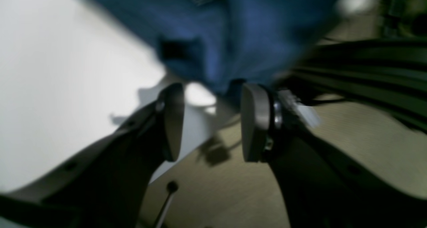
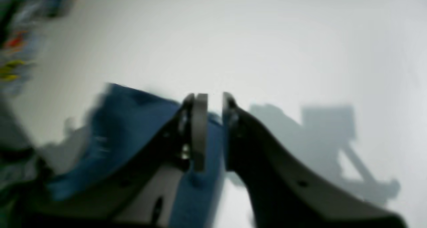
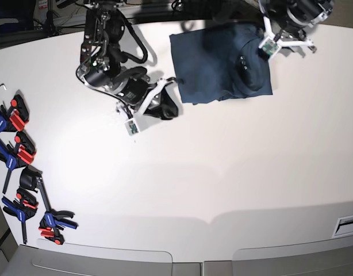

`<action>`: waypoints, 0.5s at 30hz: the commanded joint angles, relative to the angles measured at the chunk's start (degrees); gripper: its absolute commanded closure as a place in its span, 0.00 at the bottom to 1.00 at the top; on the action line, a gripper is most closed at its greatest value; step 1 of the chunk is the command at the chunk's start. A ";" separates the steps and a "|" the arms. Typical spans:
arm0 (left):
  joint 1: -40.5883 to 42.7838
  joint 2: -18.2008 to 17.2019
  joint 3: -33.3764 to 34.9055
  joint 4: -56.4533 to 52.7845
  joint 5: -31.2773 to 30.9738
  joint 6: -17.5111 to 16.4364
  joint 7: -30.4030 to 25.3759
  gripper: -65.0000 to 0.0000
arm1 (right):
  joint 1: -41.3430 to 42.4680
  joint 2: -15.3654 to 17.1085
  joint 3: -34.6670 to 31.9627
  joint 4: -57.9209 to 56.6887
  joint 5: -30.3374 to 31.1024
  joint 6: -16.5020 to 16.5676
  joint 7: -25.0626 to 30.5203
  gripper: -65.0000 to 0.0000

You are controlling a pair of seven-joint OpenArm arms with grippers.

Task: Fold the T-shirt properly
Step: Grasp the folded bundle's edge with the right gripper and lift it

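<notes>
- A dark navy T-shirt [image 3: 199, 63] lies on a white worktop [image 3: 182, 172], between the two sets of jaws and reaching beneath the left ones. It is gathered into a compact, uneven bundle, with a raised, rumpled fold near the left jaws.
- The left gripper [image 1: 212, 123] has its jaws standing clearly apart, with nothing held between them. Navy cloth shows just beyond their tips, over the edge of the worktop; whether they touch it cannot be told.
- The right gripper [image 2: 215, 104] has its jaws a little apart, a narrow gap showing between the tips. A corner of the shirt appears behind and beside them, and no cloth is seen clamped.
- The step in hand seems to be a move between folds: the shirt looks partly folded, its outline not yet neat.
- The next move probably calls for the left jaws to settle the rumpled part beside them, or take its edge, while the right jaws reach in over the middle of the shirt.
- Closing the left jaws too deep could catch several layers and drag the bundle out of shape.
</notes>
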 commanded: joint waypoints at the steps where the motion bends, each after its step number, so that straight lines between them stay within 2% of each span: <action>1: 0.48 -0.35 -0.07 0.90 1.97 1.64 -1.81 0.62 | 0.85 -0.02 -0.13 1.16 3.13 1.64 0.92 0.85; 3: 0.48 -0.35 -0.07 0.90 6.21 4.83 -4.24 0.68 | 1.07 -0.02 -1.25 1.16 7.76 4.79 0.31 0.85; 5: 0.48 -0.35 -0.07 0.90 8.94 7.26 -6.84 0.80 | 1.05 -0.02 -3.78 1.16 10.43 7.77 -0.33 0.85; 7: 0.48 -0.33 -0.07 0.90 9.44 8.55 -9.42 0.95 | 1.05 0.00 -7.69 1.14 10.47 7.77 -0.90 0.85; 8: 0.48 -0.33 -0.07 0.90 9.22 8.87 -10.38 1.00 | 1.05 0.00 -9.90 1.14 9.94 7.77 -0.96 0.85; 10: 0.48 -0.33 -0.07 0.90 9.25 9.84 -11.41 1.00 | 1.05 0.00 -14.49 1.14 9.07 7.77 -1.84 0.87; 12: 0.48 -0.33 -0.07 0.90 9.25 10.62 -11.41 1.00 | 1.05 0.00 -19.04 1.11 5.51 7.77 -2.43 0.99; 15: 0.50 -0.33 -0.07 0.90 9.25 10.62 -11.34 1.00 | 1.03 0.00 -24.44 0.66 -1.46 7.77 -1.57 1.00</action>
